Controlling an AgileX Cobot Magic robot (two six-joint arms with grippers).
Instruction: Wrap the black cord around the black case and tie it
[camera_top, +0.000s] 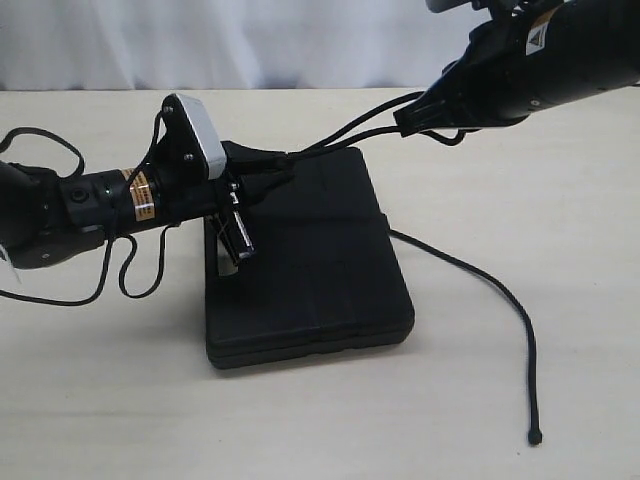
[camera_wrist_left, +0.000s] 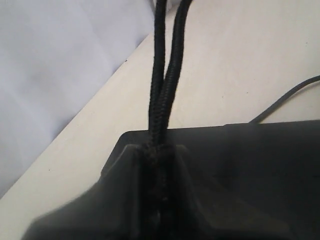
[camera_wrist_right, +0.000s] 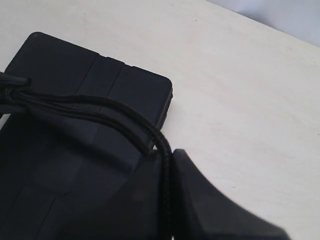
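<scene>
The black case (camera_top: 310, 260) lies flat on the table (camera_top: 110, 400), near the middle of the exterior view, with its broad grooved face up. From a spot over the far left part of that face the black cord (camera_top: 345, 135) runs as two strands side by side, lifted clear of the case and stretched in a shallow upward slope toward the right. At the lower end the left fingers (camera_wrist_left: 120, 185) are clamped together on the doubled cord; the left wrist view shows both strands emerging from the narrow slot between them and parting slightly farther out. At the upper end the right fingers (camera_wrist_right: 210, 200) are pressed shut on the cord as well, one strand running between them and the other passing behind the left one, with the case's far corner and bare table below. A single strand comes out at the case's right edge (whether it passes under the case cannot be told) and trails loosely over the table toward the near right, ending in a small knobbed tip (camera_top: 537, 437) well apart from the case. The left arm reaches in low from the left, its white camera housing (camera_top: 197, 130) just behind the fingers, and the right arm comes down from the upper right corner. A pale cloth backdrop (camera_top: 250, 40) hangs behind the table's far edge.
</scene>
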